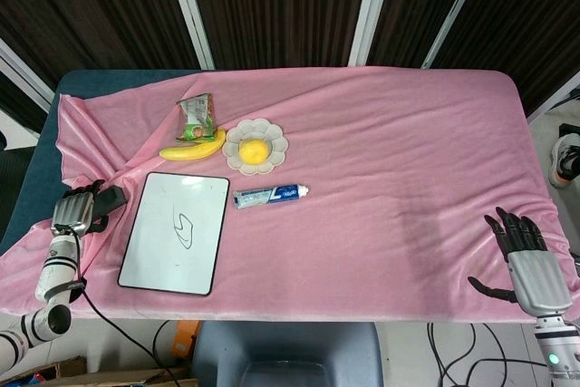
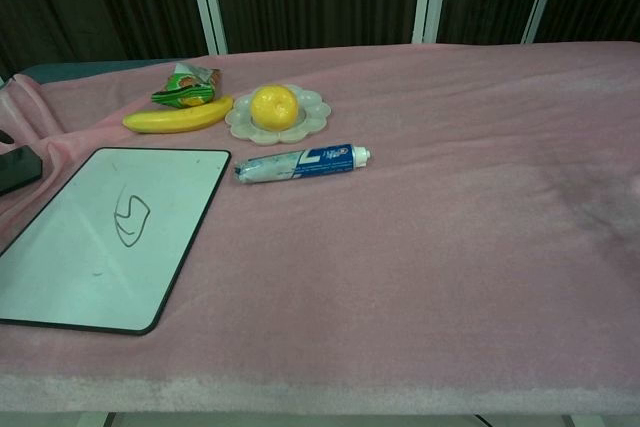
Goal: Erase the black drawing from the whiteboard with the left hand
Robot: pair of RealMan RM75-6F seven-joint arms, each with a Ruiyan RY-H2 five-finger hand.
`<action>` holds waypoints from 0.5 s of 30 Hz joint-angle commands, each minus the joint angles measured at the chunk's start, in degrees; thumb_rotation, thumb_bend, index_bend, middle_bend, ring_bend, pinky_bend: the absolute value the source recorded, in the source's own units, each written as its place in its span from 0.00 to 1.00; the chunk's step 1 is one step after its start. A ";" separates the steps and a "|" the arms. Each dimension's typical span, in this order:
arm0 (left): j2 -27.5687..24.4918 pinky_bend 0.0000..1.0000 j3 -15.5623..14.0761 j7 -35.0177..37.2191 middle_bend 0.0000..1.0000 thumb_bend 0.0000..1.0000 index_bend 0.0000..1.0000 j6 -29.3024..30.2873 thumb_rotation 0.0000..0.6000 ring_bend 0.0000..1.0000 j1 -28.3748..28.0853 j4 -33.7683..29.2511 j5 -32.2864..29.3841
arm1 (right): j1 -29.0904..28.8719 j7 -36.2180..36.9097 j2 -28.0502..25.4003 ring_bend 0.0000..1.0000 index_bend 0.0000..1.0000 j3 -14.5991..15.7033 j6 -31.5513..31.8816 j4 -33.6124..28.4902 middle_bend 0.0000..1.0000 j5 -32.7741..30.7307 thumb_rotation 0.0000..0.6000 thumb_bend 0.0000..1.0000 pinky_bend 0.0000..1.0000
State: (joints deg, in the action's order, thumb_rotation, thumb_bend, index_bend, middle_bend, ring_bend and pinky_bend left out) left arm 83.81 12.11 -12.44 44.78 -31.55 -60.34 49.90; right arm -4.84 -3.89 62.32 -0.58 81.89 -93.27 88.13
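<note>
The whiteboard [image 1: 172, 235] [image 2: 95, 242] lies flat at the front left of the pink cloth. A small black drawing [image 1: 182, 227] [image 2: 131, 219] sits near the board's middle. A black eraser [image 1: 111, 198] [image 2: 18, 169] rests on the cloth just left of the board's far corner. My left hand [image 1: 76, 210] lies right beside the eraser on its left, dark fingers against it; whether it grips the eraser is unclear. My right hand [image 1: 527, 256] hovers at the front right edge of the table, fingers spread and holding nothing. Only a dark fingertip of my left hand shows in the chest view.
A banana [image 1: 193, 148] [image 2: 178, 118], a green snack packet [image 1: 196, 118] and a scalloped plate [image 1: 276, 145] [image 2: 318, 112] holding a yellow fruit [image 1: 255, 151] sit behind the board. A toothpaste tube [image 1: 270, 195] [image 2: 300, 162] lies right of its far corner. The cloth bunches into folds at the left.
</note>
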 commanded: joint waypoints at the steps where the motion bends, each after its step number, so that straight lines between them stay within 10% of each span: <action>1: 0.17 0.18 -0.06 -0.23 0.23 0.40 0.17 -0.25 1.00 0.19 -0.19 0.28 -0.41 | 0.03 0.03 -0.01 0.00 0.00 0.03 0.03 -0.01 0.00 0.03 1.00 0.31 0.00; 10: 0.13 0.18 -0.12 0.14 0.24 0.40 0.19 -0.33 1.00 0.19 -0.43 0.47 -0.81 | -0.25 -0.58 0.37 0.00 0.00 0.11 -0.26 -0.28 0.00 0.49 1.00 0.30 0.00; 15: 0.34 0.26 -0.09 -0.15 0.45 0.42 0.41 0.21 1.00 0.38 -0.59 0.99 -0.88 | -0.36 -0.91 0.42 0.00 0.00 0.24 -0.53 -0.51 0.00 0.56 1.00 0.31 0.00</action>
State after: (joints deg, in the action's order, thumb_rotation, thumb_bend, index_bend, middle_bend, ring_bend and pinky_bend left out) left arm 84.17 12.06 -12.45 45.17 -32.07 -59.41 49.09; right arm -5.20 -4.79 62.74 -0.35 81.37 -93.78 88.68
